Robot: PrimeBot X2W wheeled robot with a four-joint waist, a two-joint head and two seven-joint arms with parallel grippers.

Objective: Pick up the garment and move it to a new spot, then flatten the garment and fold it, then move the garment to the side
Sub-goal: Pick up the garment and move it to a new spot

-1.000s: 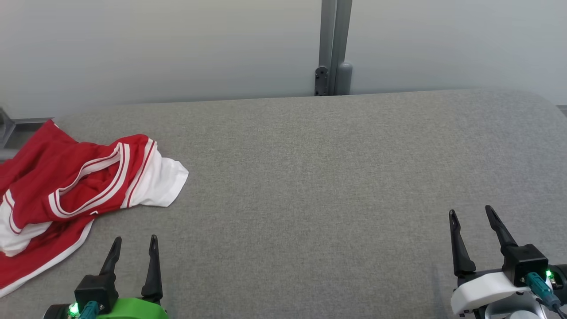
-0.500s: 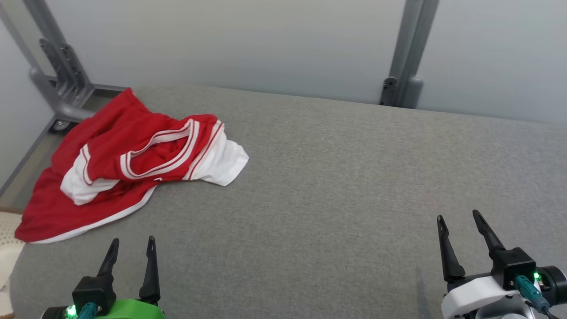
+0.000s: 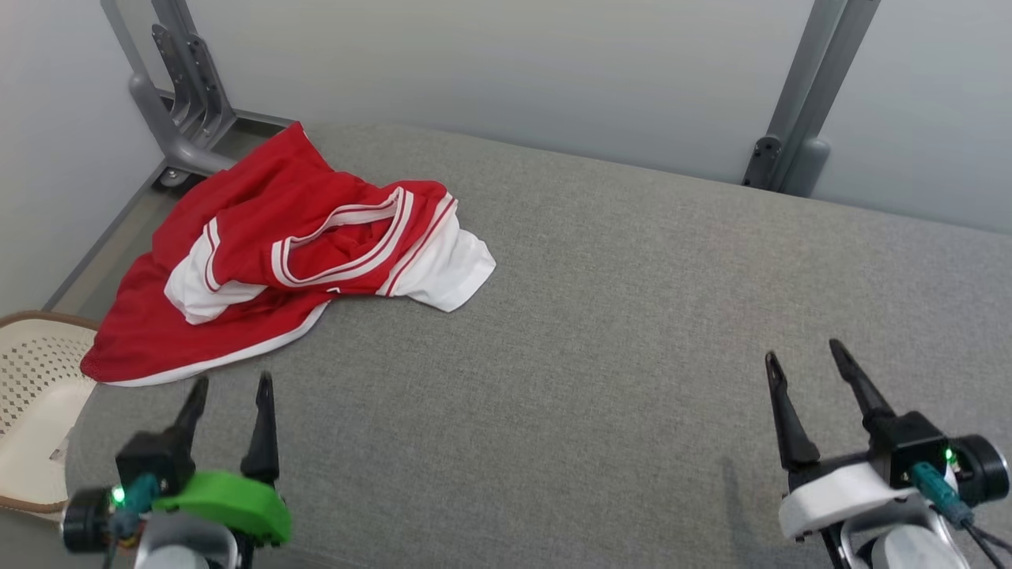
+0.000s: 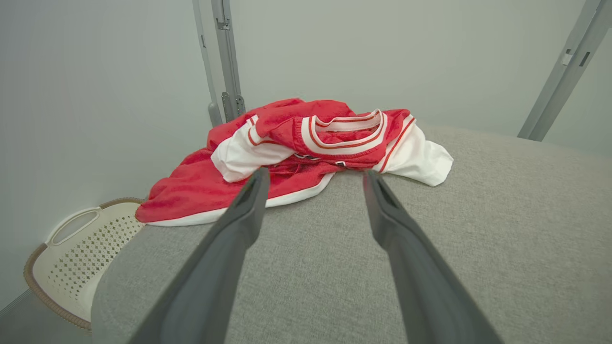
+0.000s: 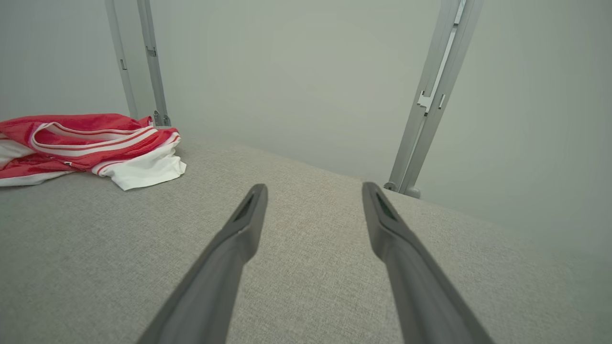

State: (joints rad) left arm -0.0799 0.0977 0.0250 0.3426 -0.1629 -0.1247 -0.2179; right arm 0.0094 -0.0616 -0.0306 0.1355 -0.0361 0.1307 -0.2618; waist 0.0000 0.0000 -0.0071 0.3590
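- The left gripper (image 3: 229, 383), on a green-shelled wrist, hangs low over the near left part of the grey cloth-covered table (image 3: 601, 332). Its two dark fingers are spread apart with nothing between them.
- The right gripper (image 3: 802, 352), on a white-shelled wrist, hangs over the near right part of the same table. Its fingers are likewise spread and empty, and a faint shadow lies on the cloth just to its left.
- A cream perforated basket (image 3: 35, 395) with a brown rim stands off to the left of the left gripper, past the table's left edge and lower than the table top.
- The garment (image 3: 277, 261), a red jersey with white sleeves and red-and-white striped trim, lies crumpled on the table directly ahead of the left gripper.
- Its white-edged hem is the nearest part, just beside the fingertips. In the left wrist view the two fingers frame that hem.
- The striped neck opening faces upward on top of the heap, farther ahead of the left gripper than the hem.
- From the right gripper the garment is well apart, ahead and far to its left. One white sleeve is the part that reaches closest toward it.
- A bent grey metal bracket (image 3: 178, 111) rises behind the garment, beyond the table's far left corner.
- A grey metal post (image 3: 798, 111) stands at the table's far edge, ahead of the right gripper.
- A plain pale wall (image 3: 506, 71) closes off everything behind the post and the bracket.
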